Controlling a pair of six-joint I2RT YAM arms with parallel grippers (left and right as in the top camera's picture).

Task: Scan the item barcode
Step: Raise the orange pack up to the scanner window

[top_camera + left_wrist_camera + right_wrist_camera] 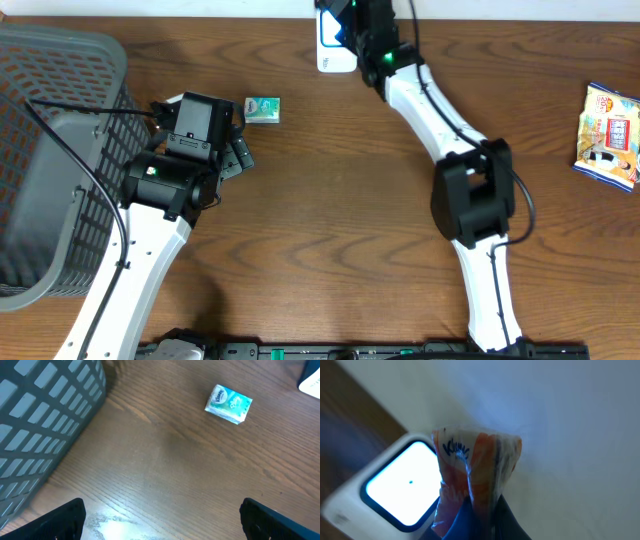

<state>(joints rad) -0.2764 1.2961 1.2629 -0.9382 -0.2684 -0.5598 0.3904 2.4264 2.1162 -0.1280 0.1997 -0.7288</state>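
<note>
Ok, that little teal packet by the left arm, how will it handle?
Probably light and soft: the teal packet looks like a film-wrapped tissue pack, so it may squash. Boxy and flat on the table, it shouldn't roll; a push would likely slide it.

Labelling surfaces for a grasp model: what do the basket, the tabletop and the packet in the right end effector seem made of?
Basket: grey moulded plastic, matte, judging by its even lattice of holes. Tabletop: wood or wood-look laminate; brown grain, slight sheen. Packet: probably thin plastic film, glossy; it crinkles where pinched.
</note>
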